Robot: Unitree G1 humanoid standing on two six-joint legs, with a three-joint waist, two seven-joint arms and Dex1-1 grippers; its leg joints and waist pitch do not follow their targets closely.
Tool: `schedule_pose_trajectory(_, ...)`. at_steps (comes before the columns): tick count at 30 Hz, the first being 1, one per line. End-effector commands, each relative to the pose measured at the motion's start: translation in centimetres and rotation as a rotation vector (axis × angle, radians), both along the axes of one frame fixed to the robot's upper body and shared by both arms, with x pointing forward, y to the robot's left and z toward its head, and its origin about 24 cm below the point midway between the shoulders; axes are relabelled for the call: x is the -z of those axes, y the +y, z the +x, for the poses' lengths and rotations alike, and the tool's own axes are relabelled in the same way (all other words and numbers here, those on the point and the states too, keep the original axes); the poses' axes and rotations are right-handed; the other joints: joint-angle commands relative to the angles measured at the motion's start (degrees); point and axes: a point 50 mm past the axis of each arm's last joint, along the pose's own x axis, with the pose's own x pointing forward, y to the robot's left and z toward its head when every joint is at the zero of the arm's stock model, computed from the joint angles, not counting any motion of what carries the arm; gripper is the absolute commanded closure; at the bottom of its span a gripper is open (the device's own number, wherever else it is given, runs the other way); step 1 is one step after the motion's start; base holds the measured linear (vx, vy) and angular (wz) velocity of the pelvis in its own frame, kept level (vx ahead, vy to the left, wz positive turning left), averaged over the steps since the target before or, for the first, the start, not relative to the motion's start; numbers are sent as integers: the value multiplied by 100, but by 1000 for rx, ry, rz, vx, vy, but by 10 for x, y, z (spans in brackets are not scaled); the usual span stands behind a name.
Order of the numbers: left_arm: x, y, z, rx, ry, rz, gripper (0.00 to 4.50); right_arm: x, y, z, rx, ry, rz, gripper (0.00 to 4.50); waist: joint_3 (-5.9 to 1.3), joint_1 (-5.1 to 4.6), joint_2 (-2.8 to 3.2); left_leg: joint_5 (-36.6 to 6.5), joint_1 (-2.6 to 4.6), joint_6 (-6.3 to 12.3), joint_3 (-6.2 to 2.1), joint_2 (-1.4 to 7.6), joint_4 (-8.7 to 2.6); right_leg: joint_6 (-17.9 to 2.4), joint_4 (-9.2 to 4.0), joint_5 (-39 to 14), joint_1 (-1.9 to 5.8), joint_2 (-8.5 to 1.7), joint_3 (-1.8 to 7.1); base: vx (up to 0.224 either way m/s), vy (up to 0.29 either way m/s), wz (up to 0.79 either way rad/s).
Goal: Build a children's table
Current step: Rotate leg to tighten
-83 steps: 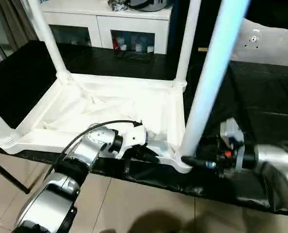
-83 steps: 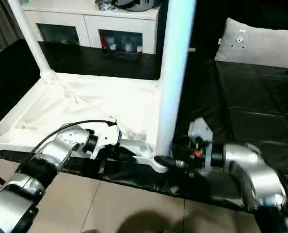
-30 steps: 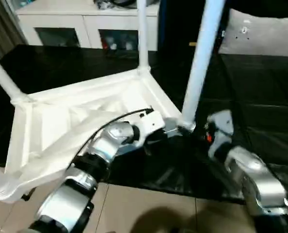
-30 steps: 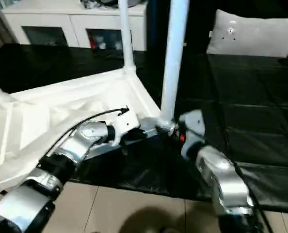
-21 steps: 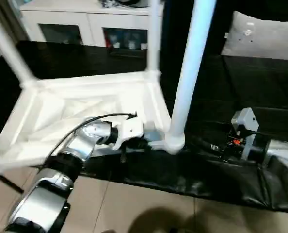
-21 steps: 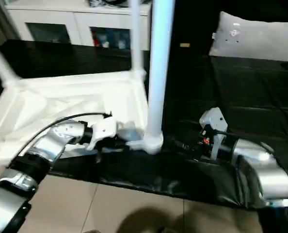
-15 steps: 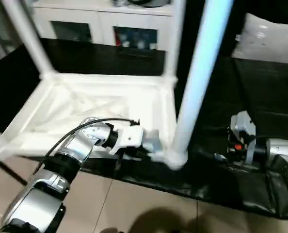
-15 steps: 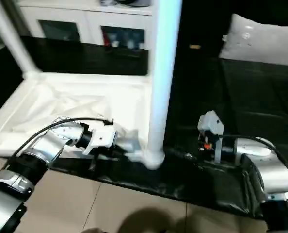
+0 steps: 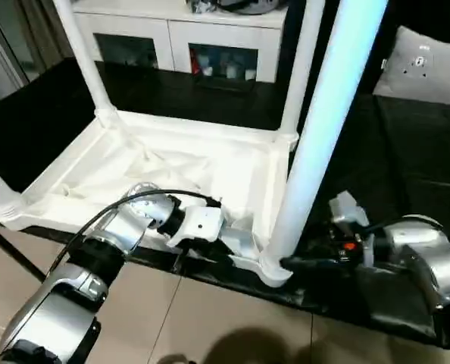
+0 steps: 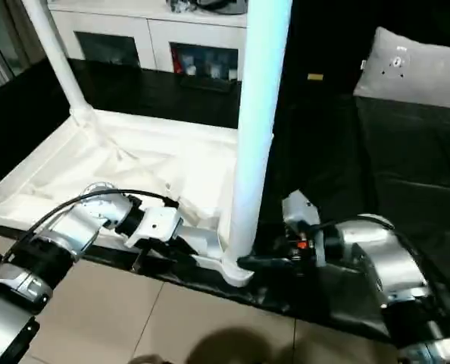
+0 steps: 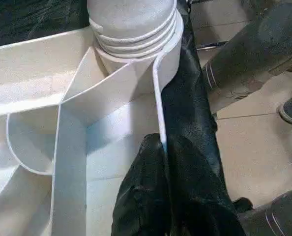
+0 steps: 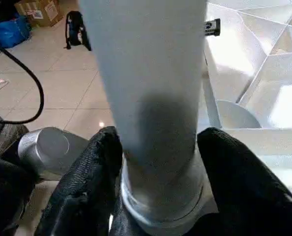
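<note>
The white children's table [image 9: 172,163] lies upside down on a black sheet, its legs pointing up. The nearest leg [image 9: 320,136] stands in the front right corner socket [image 9: 270,267]. My left gripper [image 9: 236,244] is shut on the table's front rim next to that socket; in the left wrist view its black fingers [image 11: 151,196] pinch the thin rim wall [image 11: 160,113]. My right gripper [image 9: 292,263] is shut around the base of the nearest leg [image 12: 151,98], with one finger [image 12: 87,187] on each side of it.
A white cabinet with glass doors [image 9: 179,45] stands behind the black-covered platform [image 9: 407,152]. A grey cushion [image 9: 426,72] lies at the back right. Tiled floor [image 9: 210,326] runs right below the table's front edge. A cardboard box [image 12: 35,10] sits on the floor.
The whole view has shifted slightly. My right gripper stood apart from the nearest leg half a second ago and now clasps its base. My left gripper keeps its hold on the rim.
</note>
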Motion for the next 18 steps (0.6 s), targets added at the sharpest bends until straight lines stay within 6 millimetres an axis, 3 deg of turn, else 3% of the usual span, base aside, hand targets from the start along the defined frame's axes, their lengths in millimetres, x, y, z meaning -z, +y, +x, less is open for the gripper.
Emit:
schedule_pose_trajectory(1, 6, -6, -7, 97, 15, 67, 450, 0, 4, 3, -19, -2, 1, 211, -372, -22, -58, -1017, 4, 409, -85, 362, -436, -1076, -359, -1937, 322, -411, 320, 0, 0, 0)
schedule_pose_trajectory(2, 7, -6, -8, 93, 22, 62, 450, 1, 6, 4, -22, 3, 4, 217, -380, -27, -27, -1037, 1, 395, -83, 354, -432, -1118, -358, -1822, 324, -408, 318, 0, 0, 0)
schedule_pose_trajectory(5, 9, -5, -9, 91, 27, 66, 450, 4, 9, 4, -25, 15, 12, 246, -377, -26, -33, -1043, -6, 392, -87, 349, -435, -1146, -340, -1732, 336, -399, 313, 0, 0, 0)
schedule_pose_trajectory(10, 11, -6, -9, 31, 61, 23, 450, 5, 14, 1, -40, 42, 51, 259, -368, -29, -53, -1088, -2, 364, -85, 331, -431, -1013, -378, -2143, 340, -410, 311, 0, 0, 0)
schedule_pose_trajectory(11, 12, -8, -7, -10, 71, 1, 450, 5, 17, -3, -36, 48, 74, 260, -370, -29, -6, -1073, 3, 357, -88, 336, -432, -1035, -371, -2079, 330, -400, 314, 0, 0, 0)
schedule_pose_trajectory(13, 13, -13, -5, -67, 74, -42, 450, 3, 21, -10, -15, 38, 120, 261, -372, -23, -18, -1029, 5, 372, -88, 353, -436, -1087, -352, -1854, 336, -393, 328, 0, 0, 0)
schedule_pose_trajectory(17, 9, -25, 0, -184, 80, -126, 450, 5, 30, -20, 79, 62, 142, 262, -344, 0, -29, -1146, 21, 362, -83, 335, -460, -920, -410, -2267, 318, -386, 333, 0, 0, 0)
schedule_pose_trajectory(18, 9, -27, 1, -202, 83, -139, 450, 6, 32, -20, 107, 68, 139, 262, -336, -6, 13, -1230, 37, 337, -85, 322, -458, -878, -429, -2462, 306, -391, 325, 0, 0, 0)
